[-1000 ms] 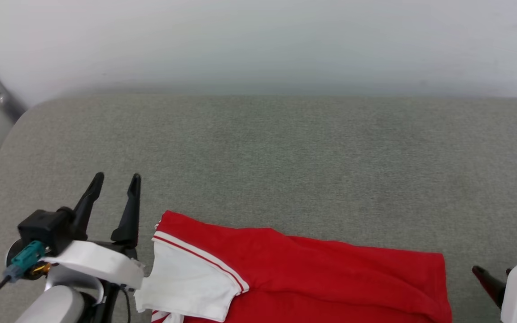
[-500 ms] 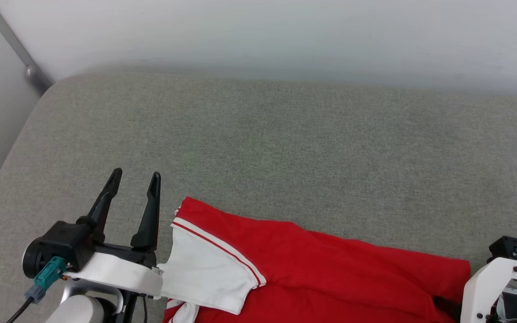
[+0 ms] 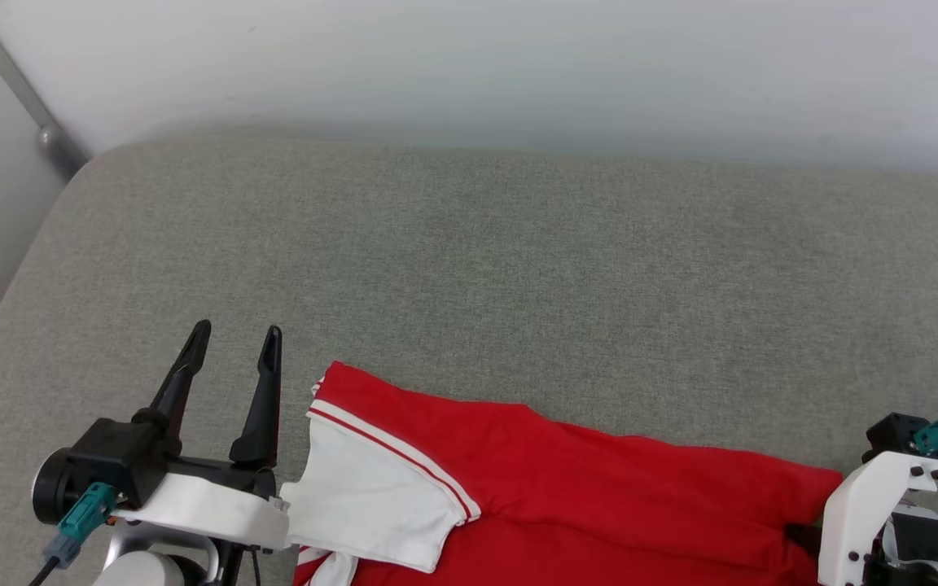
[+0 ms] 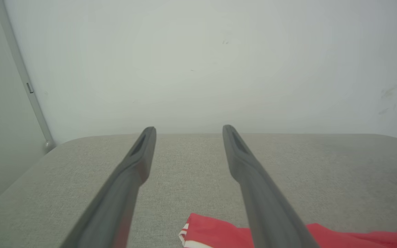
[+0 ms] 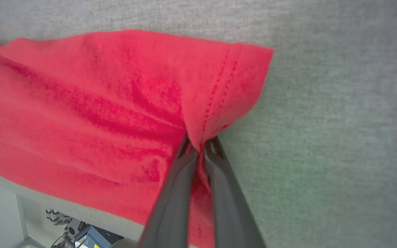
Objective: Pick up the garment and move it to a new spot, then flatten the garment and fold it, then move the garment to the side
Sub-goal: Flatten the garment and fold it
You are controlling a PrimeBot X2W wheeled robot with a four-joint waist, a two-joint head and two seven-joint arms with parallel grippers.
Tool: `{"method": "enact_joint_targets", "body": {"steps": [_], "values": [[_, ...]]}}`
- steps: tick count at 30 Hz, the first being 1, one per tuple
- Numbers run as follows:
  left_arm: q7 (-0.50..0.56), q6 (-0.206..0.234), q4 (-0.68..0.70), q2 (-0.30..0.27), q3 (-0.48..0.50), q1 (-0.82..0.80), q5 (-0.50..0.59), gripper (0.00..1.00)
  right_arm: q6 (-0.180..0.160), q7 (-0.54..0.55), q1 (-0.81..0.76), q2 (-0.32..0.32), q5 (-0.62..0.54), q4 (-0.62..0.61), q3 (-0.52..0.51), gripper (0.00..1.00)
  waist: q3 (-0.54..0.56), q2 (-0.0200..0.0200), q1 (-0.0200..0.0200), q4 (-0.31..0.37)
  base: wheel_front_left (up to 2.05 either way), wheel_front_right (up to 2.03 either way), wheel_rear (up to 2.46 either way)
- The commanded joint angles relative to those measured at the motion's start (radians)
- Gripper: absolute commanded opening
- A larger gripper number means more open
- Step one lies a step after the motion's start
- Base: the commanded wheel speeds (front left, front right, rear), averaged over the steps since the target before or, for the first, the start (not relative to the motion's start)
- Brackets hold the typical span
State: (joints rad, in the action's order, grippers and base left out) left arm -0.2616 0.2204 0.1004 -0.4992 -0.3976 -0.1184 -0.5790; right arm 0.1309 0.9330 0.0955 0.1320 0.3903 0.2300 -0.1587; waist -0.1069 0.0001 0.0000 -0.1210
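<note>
Red garment point(image 3: 599, 496) with white, red-striped sleeve point(image 3: 371, 505) on grey-green couch point(image 3: 518, 268).

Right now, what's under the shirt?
The shirt lies on the grey cushion, which shows beside it. Anything between cloth and cushion is covered. The right gripper pinches its hem corner, jaws shut.

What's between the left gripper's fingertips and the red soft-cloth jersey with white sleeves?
Head view: just bare grey fabric cushion between left gripper and red jersey.
</note>
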Motion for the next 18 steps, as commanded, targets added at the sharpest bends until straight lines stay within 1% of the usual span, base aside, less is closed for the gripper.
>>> {"method": "enact_joint_targets", "body": {"steps": [1,4,8,12,18], "values": [[-0.004,0.008,-0.001,-0.004,0.008,0.021,0.008,1.00,0.000,-0.008,0.010,0.007,0.010,-0.012,0.011,0.00,0.014,-0.0001,0.0000,0.009,0.00,0.00,0.00],[-0.004,0.019,0.001,-0.009,0.015,0.043,0.012,1.00,0.000,0.000,0.020,0.029,0.014,-0.052,0.001,0.00,0.034,-0.0001,0.0000,0.021,0.00,0.00,0.00],[0.001,0.033,0.008,-0.015,0.014,0.071,0.014,1.00,-0.001,0.021,0.023,0.048,-0.010,-0.084,-0.056,0.00,0.060,-0.0001,0.0000,0.034,0.00,0.00,0.00],[0.013,0.044,0.013,-0.021,0.005,0.089,0.020,1.00,0.000,0.053,0.010,0.055,-0.047,-0.103,-0.144,0.00,0.079,-0.0001,0.0000,0.047,0.00,0.00,0.00],[0.017,0.056,0.019,-0.031,0.002,0.102,0.030,1.00,0.000,0.091,0.010,0.061,-0.085,-0.143,-0.306,0.00,0.089,-0.0001,0.0000,0.070,0.00,0.00,0.00]]}}
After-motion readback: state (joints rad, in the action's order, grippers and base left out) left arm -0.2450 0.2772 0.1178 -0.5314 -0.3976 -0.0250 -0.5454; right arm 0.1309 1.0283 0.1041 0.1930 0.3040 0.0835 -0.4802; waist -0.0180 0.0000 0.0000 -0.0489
